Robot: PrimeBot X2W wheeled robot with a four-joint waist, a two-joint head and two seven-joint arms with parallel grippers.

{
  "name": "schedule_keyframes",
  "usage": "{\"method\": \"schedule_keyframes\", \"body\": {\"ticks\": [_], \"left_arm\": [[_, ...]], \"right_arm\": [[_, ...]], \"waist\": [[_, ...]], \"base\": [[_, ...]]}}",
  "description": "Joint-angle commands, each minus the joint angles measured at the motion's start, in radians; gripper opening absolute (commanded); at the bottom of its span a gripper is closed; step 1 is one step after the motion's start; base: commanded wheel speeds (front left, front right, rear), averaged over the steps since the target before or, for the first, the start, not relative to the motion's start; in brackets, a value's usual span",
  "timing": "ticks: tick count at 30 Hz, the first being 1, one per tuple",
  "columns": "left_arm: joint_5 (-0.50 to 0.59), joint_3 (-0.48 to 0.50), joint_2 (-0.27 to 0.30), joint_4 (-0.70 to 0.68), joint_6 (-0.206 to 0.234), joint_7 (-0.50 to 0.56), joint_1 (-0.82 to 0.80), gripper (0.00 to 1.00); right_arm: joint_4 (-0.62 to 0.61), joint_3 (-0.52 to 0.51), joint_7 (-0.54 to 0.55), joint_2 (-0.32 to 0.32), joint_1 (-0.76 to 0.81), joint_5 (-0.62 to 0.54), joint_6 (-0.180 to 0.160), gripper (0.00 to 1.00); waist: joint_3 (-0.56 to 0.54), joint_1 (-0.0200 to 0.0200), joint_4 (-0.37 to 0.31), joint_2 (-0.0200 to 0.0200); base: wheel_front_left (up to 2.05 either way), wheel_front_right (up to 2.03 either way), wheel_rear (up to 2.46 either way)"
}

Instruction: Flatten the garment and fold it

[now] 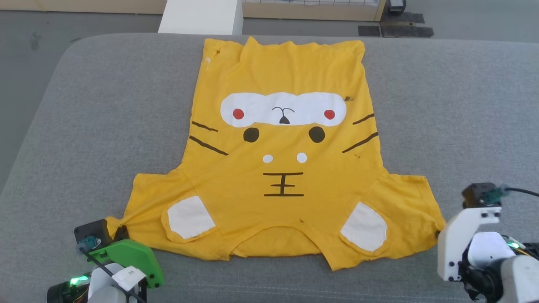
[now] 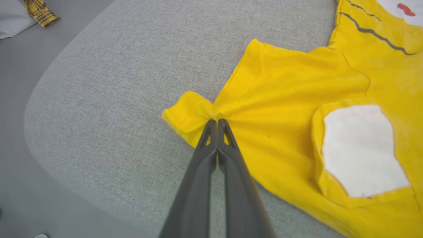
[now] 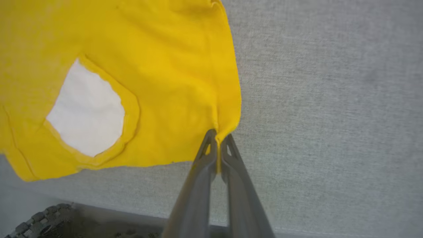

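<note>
You have the garment (image 1: pixel 282 168) spread flat, print up, on the grey padded table (image 1: pixel 84 126), with its collar toward the near edge and its hem toward the far edge. Your left gripper (image 2: pixel 217 121) is closed on the near corner of the left sleeve, and the cloth bunches into small folds at the fingertips. Your right gripper (image 3: pixel 218 135) is clamped on the near corner of the right sleeve, with a sliver of yellow caught between its fingers. The left white patch (image 1: pixel 190 217) and the right white patch (image 1: pixel 364 227) lie on either side of the collar. A white block (image 1: pixel 202 17) stands beyond the table's far edge, left of centre.
</note>
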Motion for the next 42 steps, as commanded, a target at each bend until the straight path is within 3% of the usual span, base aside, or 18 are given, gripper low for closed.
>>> {"method": "schedule_keyframes", "body": {"ticks": [1, 8, 10, 11, 17, 19, 25, 31, 32, 34, 42], "left_arm": [[0.010, -0.001, 0.006, -0.005, 0.008, -0.001, 0.015, 0.00], [0.003, -0.012, -0.005, -0.016, 0.000, -0.020, 0.011, 0.00], [-0.001, -0.011, -0.006, -0.019, -0.002, -0.028, 0.016, 0.00], [-0.003, -0.011, -0.005, -0.020, -0.003, -0.032, 0.018, 0.00], [-0.006, -0.017, 0.000, -0.035, -0.017, -0.055, 0.029, 0.00], [0.003, -0.029, 0.004, -0.056, -0.026, -0.078, 0.033, 0.00], [0.027, -0.056, 0.006, -0.099, -0.035, -0.120, 0.033, 0.00], [0.038, -0.078, -0.009, -0.148, -0.033, -0.148, 0.019, 0.00], [0.041, -0.089, -0.026, -0.180, -0.032, -0.166, -0.001, 0.00], [0.045, -0.099, -0.038, -0.204, -0.031, -0.178, -0.015, 0.00], [0.064, -0.159, -0.101, -0.319, -0.021, -0.228, -0.051, 0.00]], "right_arm": [[0.022, 0.021, 0.025, -0.018, -0.028, -0.016, -0.002, 0.00], [0.135, 0.076, 0.101, -0.036, -0.064, -0.020, -0.002, 0.00], [0.133, 0.072, 0.082, -0.035, -0.070, -0.002, -0.002, 0.51], [0.127, 0.063, 0.068, -0.033, -0.073, 0.009, -0.002, 1.00], [0.021, -0.032, -0.056, -0.006, -0.090, 0.119, -0.002, 1.00], [-0.072, -0.088, -0.172, 0.010, -0.105, 0.181, -0.002, 1.00], [-0.109, -0.085, -0.295, 0.024, -0.161, 0.214, -0.002, 1.00], [-0.008, -0.070, -0.340, 0.024, -0.327, 0.205, -0.002, 1.00], [0.072, -0.066, -0.354, 0.007, -0.454, 0.172, -0.002, 1.00], [0.122, -0.066, -0.350, -0.013, -0.544, 0.143, -0.002, 1.00], [0.294, -0.062, -0.237, -0.120, -0.883, -0.014, -0.002, 1.00]], "waist": [[0.011, 0.0001, 0.000, 0.0000], [0.018, 0.0001, 0.011, 0.0000], [0.014, 0.0001, 0.009, 0.0000], [0.012, 0.0001, 0.008, 0.0000], [-0.001, 0.0001, 0.001, 0.0000], [0.000, 0.0001, -0.001, 0.0000], [0.027, 0.0001, 0.006, 0.0000], [0.109, 0.0001, 0.041, 0.0000], [0.166, 0.0001, 0.077, 0.0000], [0.213, 0.0001, 0.107, 0.0000], [0.400, 0.0001, 0.244, 0.0000]], "base": [[0.00, 0.00, 0.00], [0.00, 0.00, 0.00], [0.00, 0.00, 0.00], [0.00, 0.00, 0.00], [0.00, 0.00, 0.00], [0.00, 0.00, 0.00], [0.00, 0.00, 0.00], [0.00, 0.00, 0.00], [0.00, 0.00, 0.00], [0.00, 0.00, 0.00], [0.00, 0.00, 0.00]]}}
